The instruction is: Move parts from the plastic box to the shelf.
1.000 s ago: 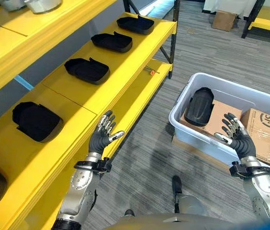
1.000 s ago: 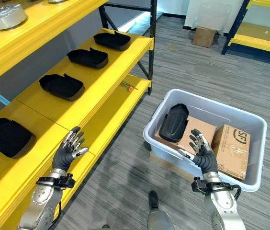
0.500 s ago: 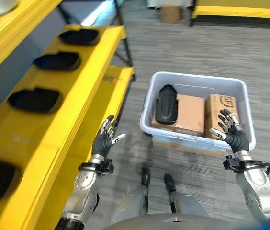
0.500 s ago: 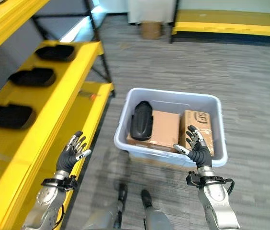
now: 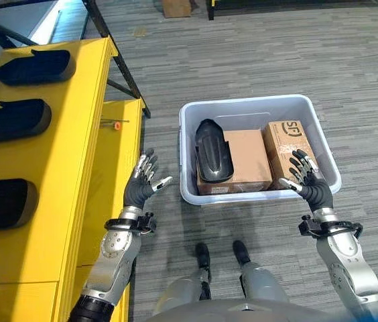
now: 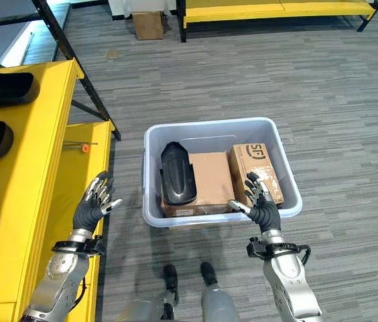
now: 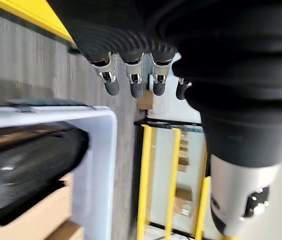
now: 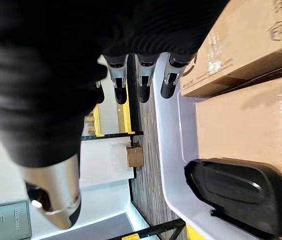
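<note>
camera swung toward plastic box (image 5: 256,111); both hands stay open, empty

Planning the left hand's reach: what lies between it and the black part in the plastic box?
In the left eye view, bare grey floor and the pale plastic box's near wall separate the open left hand from the black moulded part.

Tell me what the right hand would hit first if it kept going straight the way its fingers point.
Probably the smaller cardboard box in the plastic box: the open right hand hovers at the near rim, fingers aimed over it. Depth is uncertain, so it might pass above.
</note>
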